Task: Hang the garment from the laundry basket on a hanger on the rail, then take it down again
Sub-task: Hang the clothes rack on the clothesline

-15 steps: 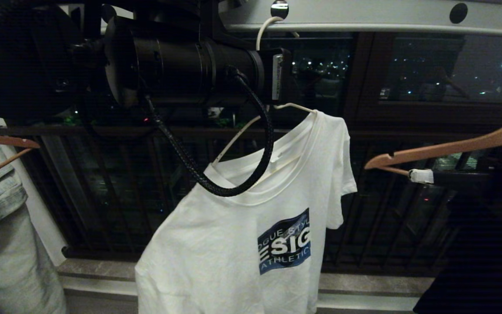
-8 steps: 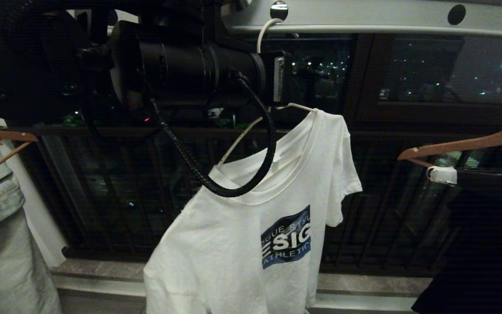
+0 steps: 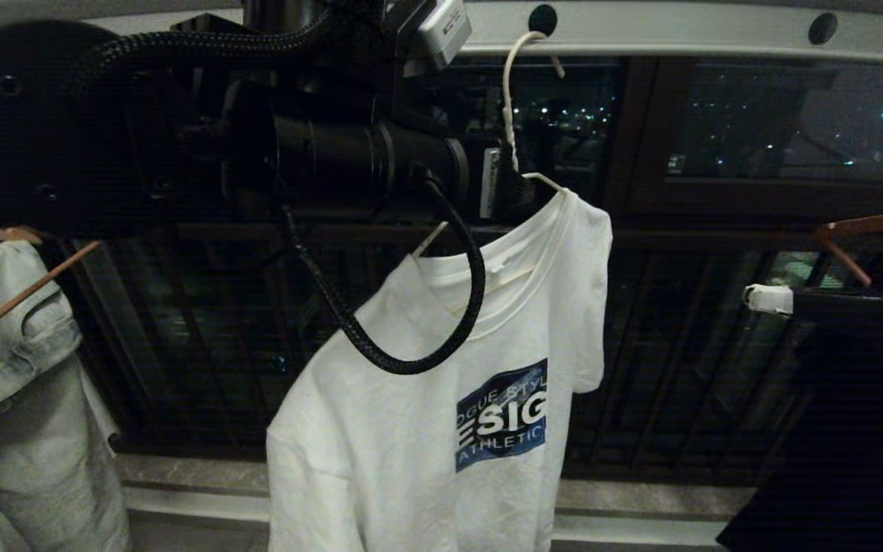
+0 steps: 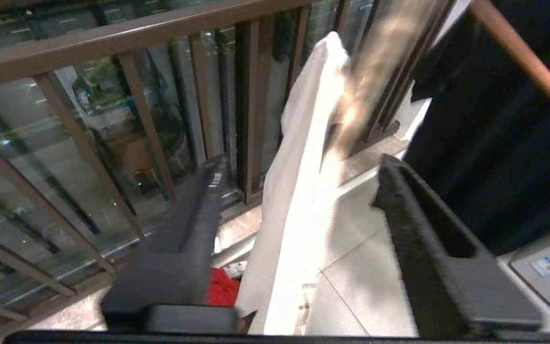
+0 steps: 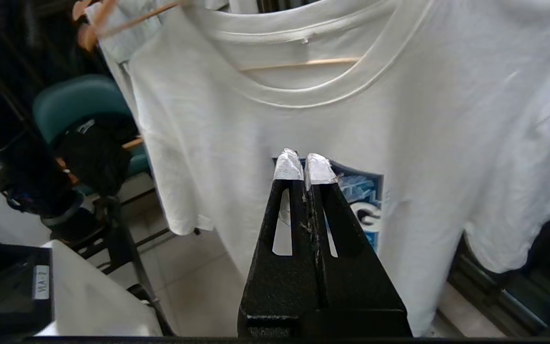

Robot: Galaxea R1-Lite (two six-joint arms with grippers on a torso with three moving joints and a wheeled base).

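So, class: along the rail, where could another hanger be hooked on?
The rail is bare between the white hanger carrying the T-shirt and the brown wooden hanger. Leftward it is crowded: the left arm, then the denim garment.

Home balcony at night: drying rail [image 3: 717, 27], dark railing [image 3: 679, 238], city lights.

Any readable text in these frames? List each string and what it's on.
"OGUE STYL" / "ESIG" / "ATHLETIC": blue chest print on the white T-shirt, edges cut off by folds.
Label on the grey module above the left arm: too small to read.
Label on the dark box, right wrist view: "VLA - 2".
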